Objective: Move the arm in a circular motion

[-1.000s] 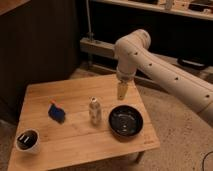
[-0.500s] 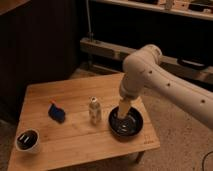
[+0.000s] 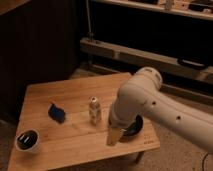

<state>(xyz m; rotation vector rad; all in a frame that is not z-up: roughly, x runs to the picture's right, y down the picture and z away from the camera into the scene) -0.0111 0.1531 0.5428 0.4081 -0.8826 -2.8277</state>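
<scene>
The arm (image 3: pixel 150 107) is a thick cream-white tube with small dark dots, coming in from the lower right and bending at a rounded elbow over the table's right side. Its narrow pale end piece, the gripper (image 3: pixel 113 137), points down near the table's front edge, just left of a black bowl (image 3: pixel 132 128) that the arm partly hides.
A low wooden table (image 3: pixel 75 135) holds a small pale bottle (image 3: pixel 94 110) at its middle, a blue object (image 3: pixel 56 113) to the left and a white cup with dark contents (image 3: pixel 27 140) at the front left corner. Dark shelving and a bench stand behind.
The arm has swung forward and left, toward the table's front edge. Its end piece went from above the black bowl to the bowl's near left side and stays at about the same height.
</scene>
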